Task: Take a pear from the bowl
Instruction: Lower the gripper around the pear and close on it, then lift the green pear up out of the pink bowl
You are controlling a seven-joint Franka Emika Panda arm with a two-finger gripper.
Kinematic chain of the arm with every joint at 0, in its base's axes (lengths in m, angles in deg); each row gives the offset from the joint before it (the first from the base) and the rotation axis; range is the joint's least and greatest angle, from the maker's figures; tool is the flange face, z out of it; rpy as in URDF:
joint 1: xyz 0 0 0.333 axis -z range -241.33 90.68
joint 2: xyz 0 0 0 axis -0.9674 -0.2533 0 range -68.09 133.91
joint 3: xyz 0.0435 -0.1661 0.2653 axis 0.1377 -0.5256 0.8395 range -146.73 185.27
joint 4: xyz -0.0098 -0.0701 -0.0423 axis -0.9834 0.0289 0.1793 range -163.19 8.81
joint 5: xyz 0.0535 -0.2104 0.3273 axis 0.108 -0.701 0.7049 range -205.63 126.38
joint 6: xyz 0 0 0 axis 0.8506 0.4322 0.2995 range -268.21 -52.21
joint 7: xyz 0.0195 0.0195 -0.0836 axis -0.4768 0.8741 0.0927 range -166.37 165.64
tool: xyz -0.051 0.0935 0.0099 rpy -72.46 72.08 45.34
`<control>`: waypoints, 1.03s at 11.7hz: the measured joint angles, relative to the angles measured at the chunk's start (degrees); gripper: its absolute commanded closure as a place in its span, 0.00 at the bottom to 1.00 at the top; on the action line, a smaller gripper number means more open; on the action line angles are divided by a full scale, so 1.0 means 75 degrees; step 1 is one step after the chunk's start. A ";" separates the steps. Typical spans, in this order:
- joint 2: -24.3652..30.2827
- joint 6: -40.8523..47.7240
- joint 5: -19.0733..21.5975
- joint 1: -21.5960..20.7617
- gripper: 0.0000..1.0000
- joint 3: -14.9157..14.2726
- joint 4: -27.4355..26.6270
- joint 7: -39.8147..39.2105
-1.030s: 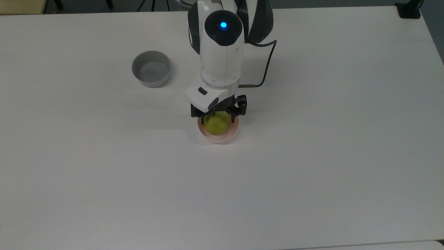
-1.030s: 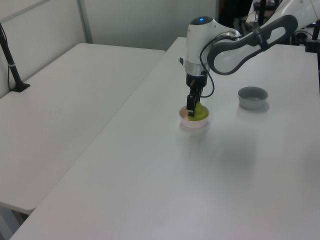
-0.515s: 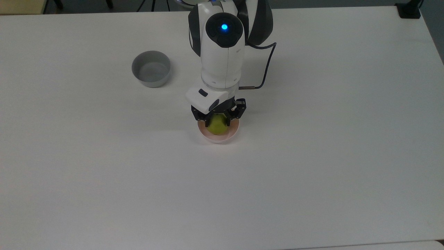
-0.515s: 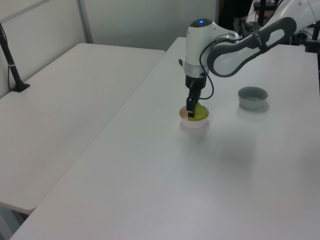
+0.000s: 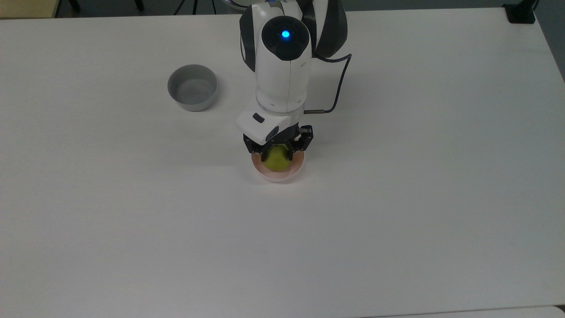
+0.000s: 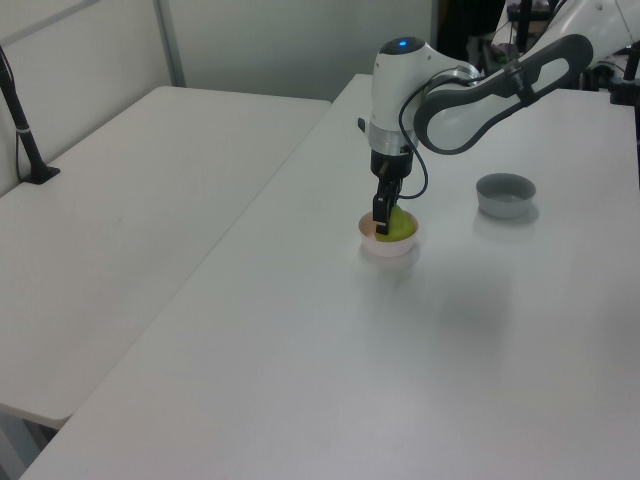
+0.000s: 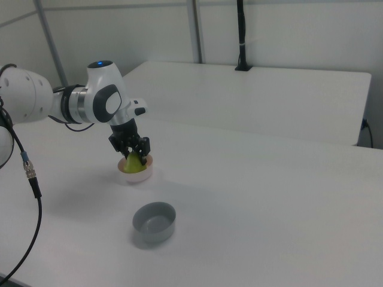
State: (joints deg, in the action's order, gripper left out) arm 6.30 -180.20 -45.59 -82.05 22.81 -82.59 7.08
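Between the two black fingers of the gripper (image 5: 277, 155) sits the pear (image 5: 277, 159), its yellow-green body pinched from either side in the top view, so the jaws are closed against the fruit. Below the fingertips lies the pale pink bowl (image 5: 277, 176), and the pear's lower part is still down within its rim; whether the fruit rests on the bowl's floor or hangs just clear of it cannot be told.

From the left view the gripper (image 6: 384, 218) points straight down, one dark finger crossing the near side of the pear (image 6: 400, 228), with the bowl (image 6: 388, 247) directly under the jaws. From the right view the gripper (image 7: 134, 155) straddles the top of the pear (image 7: 134, 162), which tapers upward between the fingers, and the bowl (image 7: 135, 175) sits beneath.

Well apart from the jaws, toward the top view's upper left, stands a grey bowl (image 5: 192, 87) on the white table (image 5: 397, 198).
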 measured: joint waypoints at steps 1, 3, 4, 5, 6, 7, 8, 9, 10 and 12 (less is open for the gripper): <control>0.0000 0.0000 0.0000 0.0000 0.95 0.0000 0.0000 0.0000; 0.0001 0.0000 0.0000 0.0000 0.96 0.0000 0.0000 0.0000; 0.0002 0.0000 0.0000 0.0000 0.96 0.0000 0.0000 0.0000; 0.0003 0.0000 0.0000 0.0000 0.96 0.0000 0.0000 0.0000; 0.0005 0.0000 0.0000 0.0002 0.97 0.0000 0.0003 0.0000; 0.0018 0.0000 0.0000 0.0010 0.97 0.0000 0.0014 0.0000; 0.0058 0.0000 0.0000 0.0026 0.97 0.0000 0.0039 0.0000; 0.0103 0.0000 0.0000 0.0040 0.97 0.0000 0.0077 0.0000; 0.0150 0.0000 0.0000 0.0047 0.98 0.0000 0.0096 0.0000; 0.0270 0.0000 0.0000 0.0060 0.98 -0.0003 0.0108 0.0000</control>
State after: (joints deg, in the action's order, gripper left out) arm 8.32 -180.20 -45.59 -81.60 22.79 -81.78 7.08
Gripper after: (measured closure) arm 0.405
